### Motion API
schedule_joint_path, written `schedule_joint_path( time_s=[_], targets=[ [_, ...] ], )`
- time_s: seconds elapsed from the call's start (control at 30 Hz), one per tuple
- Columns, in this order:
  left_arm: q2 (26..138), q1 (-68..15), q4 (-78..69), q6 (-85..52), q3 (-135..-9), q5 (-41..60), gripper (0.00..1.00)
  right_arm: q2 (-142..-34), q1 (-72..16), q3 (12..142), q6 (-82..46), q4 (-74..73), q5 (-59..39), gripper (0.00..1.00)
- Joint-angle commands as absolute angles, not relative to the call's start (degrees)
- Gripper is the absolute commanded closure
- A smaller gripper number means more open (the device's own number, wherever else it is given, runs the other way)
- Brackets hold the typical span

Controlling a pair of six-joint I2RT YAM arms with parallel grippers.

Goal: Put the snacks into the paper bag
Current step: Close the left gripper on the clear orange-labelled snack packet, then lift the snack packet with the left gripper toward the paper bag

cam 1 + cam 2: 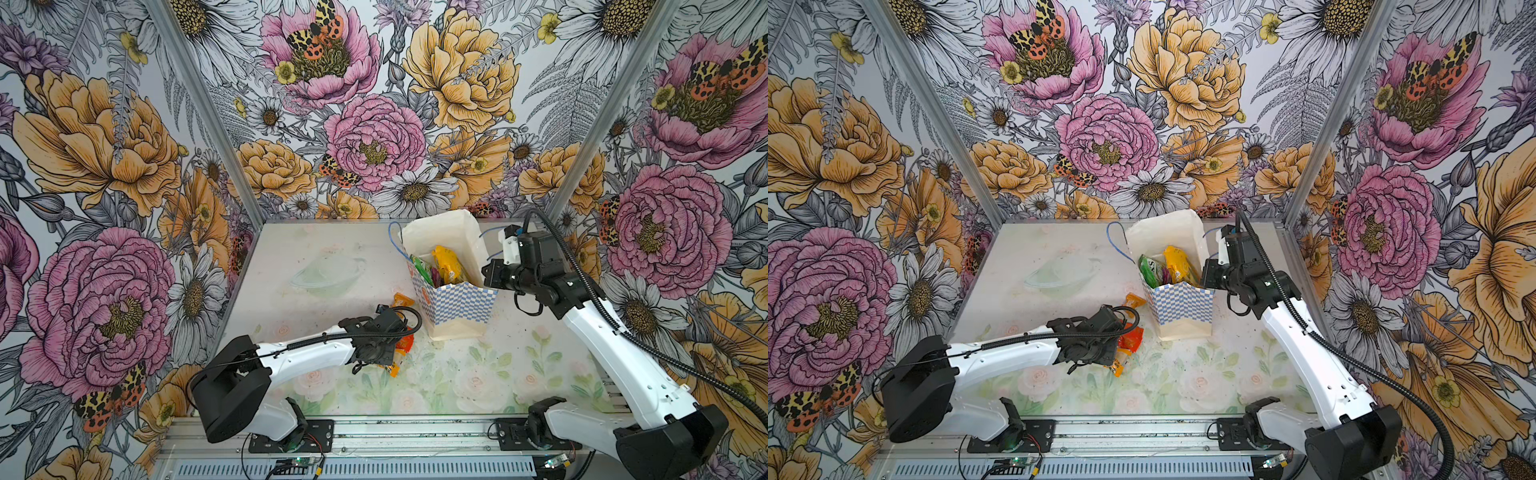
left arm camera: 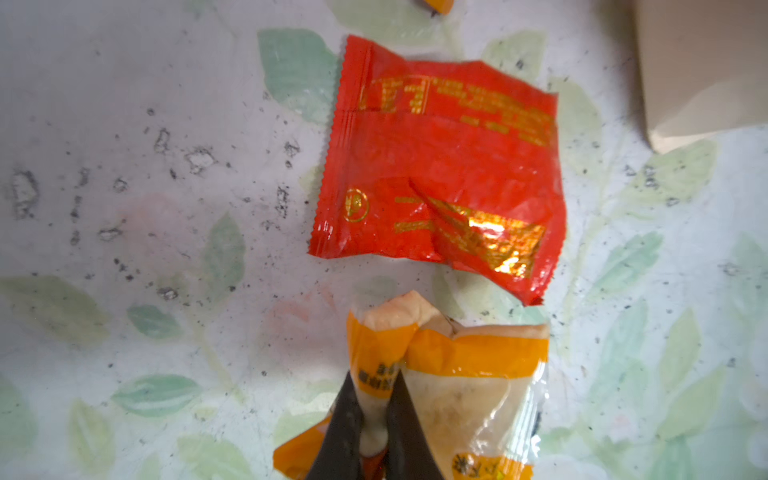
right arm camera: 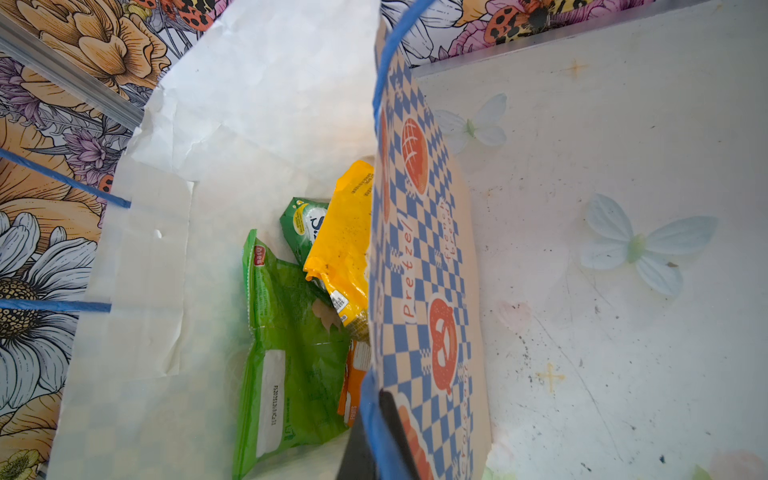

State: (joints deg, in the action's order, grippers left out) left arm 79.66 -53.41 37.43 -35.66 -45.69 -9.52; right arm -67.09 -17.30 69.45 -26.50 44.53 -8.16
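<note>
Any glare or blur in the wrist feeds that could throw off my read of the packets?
Left wrist view: gold glare on the red packet washes out print; the orange packet pinched in the left gripper is soft, too close to focus. Right wrist view: on the paper bag the checkered wall blurs near the lens; the green packet inside is evenly lit and fairly sharp.

Paper bag (image 1: 453, 301) mouth open above; right arm (image 1: 582, 320) at its right wall; open table (image 1: 291, 245) left of it.

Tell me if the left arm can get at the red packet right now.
Probably not yet: the left gripper is shut on the orange-banded packet. Otherwise the red packet lies uncovered on the table just ahead of it.
</note>
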Motion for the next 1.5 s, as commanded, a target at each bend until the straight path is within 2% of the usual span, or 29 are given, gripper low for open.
schedule_joint_path(
  time_s=[0.0, 0.33, 0.57, 1.0, 1.47],
  targets=[
    [75.0, -53.81, 37.96, -36.06, -44.83, -13.6, 0.98, -66.22, -17.59, 69.9, -26.37, 42.89, -8.28, 1.0],
    [57.8, -53.47, 48.66, -32.46, -49.83, -21.72, 0.98, -66.27, -17.64, 70.22, -26.36, 42.9, -8.0, 1.0],
    [54.23, -52.21, 52.32, -29.2, -58.24, -23.6, 0.98, -66.17, -17.64, 70.52, -26.34, 42.89, -7.88, 1.0],
    [60.18, -52.61, 53.75, -17.89, -85.51, -26.28, 0.99, -66.34, -17.58, 71.47, -26.46, 42.9, -8.3, 1.0],
    [77.29, -52.89, 53.87, -12.36, -108.58, -24.7, 0.99, -66.35, -17.69, 71.8, -26.72, 42.8, -8.7, 1.0]
  ],
)
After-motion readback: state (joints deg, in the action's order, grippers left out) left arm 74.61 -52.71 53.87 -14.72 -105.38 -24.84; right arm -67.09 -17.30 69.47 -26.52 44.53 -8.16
